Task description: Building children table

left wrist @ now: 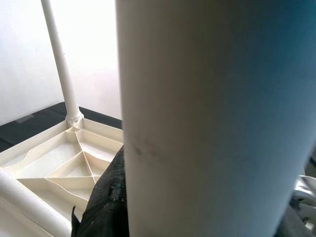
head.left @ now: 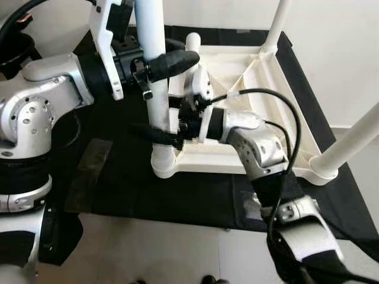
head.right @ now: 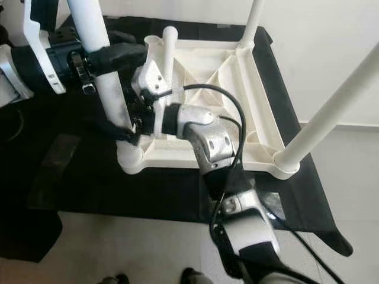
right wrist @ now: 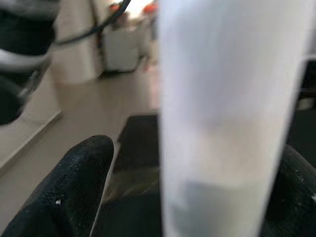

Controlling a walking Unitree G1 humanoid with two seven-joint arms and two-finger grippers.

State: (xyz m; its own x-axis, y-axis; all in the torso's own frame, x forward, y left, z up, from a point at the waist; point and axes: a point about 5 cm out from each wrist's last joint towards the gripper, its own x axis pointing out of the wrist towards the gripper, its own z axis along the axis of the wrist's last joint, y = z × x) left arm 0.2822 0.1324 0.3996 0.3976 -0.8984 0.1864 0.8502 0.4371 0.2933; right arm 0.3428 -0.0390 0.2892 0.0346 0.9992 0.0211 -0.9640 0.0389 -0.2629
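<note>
Standing in the near left corner socket of the upside-down white table top [head.left: 260, 77] is a white leg [head.left: 155, 71]. The left tool [head.left: 169, 62] pinches the leg higher up, and the right tool [head.left: 159, 135] is open around it low down. The table top lies on a black cloth [head.left: 195, 195].

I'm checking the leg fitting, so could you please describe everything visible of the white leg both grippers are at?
The white leg is a smooth, round tube, plastic by its look, standing nearly upright in the near-left corner socket of the upturned table top. The left gripper clasps it high up; the right gripper is open around it low, just above the socket. A faint dark scuff marks its side.
</note>
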